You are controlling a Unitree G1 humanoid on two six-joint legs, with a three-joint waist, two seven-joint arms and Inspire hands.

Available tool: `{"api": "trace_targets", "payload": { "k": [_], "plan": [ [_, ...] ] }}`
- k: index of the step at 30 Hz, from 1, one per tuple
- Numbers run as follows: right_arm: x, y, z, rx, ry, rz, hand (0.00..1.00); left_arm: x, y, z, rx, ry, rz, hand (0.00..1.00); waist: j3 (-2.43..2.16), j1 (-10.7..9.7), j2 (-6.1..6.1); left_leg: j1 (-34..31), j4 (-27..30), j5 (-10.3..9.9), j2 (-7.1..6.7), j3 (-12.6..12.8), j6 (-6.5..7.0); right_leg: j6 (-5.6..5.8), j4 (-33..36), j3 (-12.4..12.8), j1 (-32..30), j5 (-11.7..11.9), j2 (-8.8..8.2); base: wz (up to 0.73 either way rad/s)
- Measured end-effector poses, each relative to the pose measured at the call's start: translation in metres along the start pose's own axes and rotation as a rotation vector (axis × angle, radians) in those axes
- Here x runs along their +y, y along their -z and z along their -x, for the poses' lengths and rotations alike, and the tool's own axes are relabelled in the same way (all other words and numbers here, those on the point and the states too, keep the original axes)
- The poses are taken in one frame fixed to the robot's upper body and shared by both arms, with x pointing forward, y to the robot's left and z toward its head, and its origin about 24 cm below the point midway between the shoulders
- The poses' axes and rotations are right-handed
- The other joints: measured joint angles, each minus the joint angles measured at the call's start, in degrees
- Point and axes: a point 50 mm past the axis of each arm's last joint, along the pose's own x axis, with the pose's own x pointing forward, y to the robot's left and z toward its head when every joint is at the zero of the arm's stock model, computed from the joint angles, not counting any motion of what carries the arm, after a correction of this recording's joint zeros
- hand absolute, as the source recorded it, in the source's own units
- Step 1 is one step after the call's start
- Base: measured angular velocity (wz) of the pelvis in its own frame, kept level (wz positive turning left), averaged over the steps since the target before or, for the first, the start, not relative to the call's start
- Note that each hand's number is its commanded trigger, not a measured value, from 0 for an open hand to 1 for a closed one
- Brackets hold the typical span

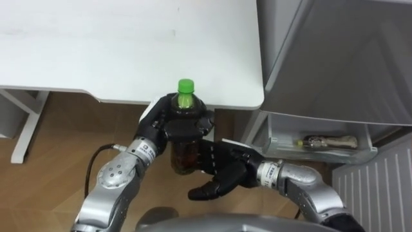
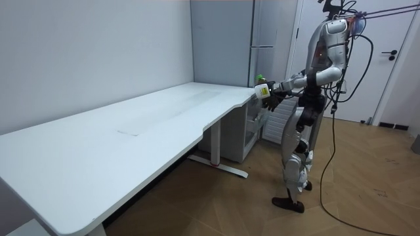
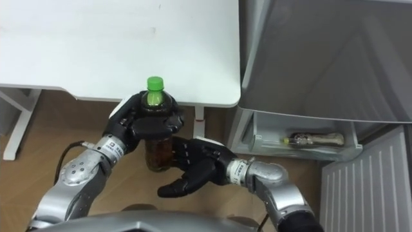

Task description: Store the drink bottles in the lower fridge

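At the corner of the white table (image 1: 129, 45), just beside the grey fridge (image 1: 335, 58): standing upright on both legs on the wooden floor, both arms held out forward. In the left hand (image 1: 161, 125), a bottle (image 1: 183, 156) of dark drink with a green cap (image 1: 186, 84). Held upright in the air just off the table's edge, above the floor and not resting on anything. Fingers and thumb curled firmly round the bottle's shoulder and upper body, with cap and neck clear above the grip and the lower half bare beneath it.

Just beside and a little below, the right hand (image 1: 225, 171), palm turned toward the bottle's lower part. Fingers loosely stretched and slightly bent, with nothing in their grasp. Touching the bottle or barely apart from it: impossible to tell.

To the right, low in the fridge, an open shelf (image 1: 322, 154) with a second bottle (image 1: 328, 141) lying on its side inside. Further right, at the lower corner of the eye views, a ribbed white panel (image 1: 380, 183).
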Motion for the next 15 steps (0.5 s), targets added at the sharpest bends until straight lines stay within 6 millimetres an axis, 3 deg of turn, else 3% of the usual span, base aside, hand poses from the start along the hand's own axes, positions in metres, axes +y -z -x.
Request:
{"api": "trace_targets", "payload": {
  "k": [15],
  "plan": [
    [0.0028,0.0031,-0.0032,0.04,-0.013,-0.007,0.0,-0.0034,0.0092,0.0007,0.044,0.024,-0.008,1.0,0.07,0.07,-0.49,-1.34,0.16,0.07,0.01,0.28,0.11,0.01,0.25,0.81,-1.58,-0.01,0.0,-0.01]
  ]
}}
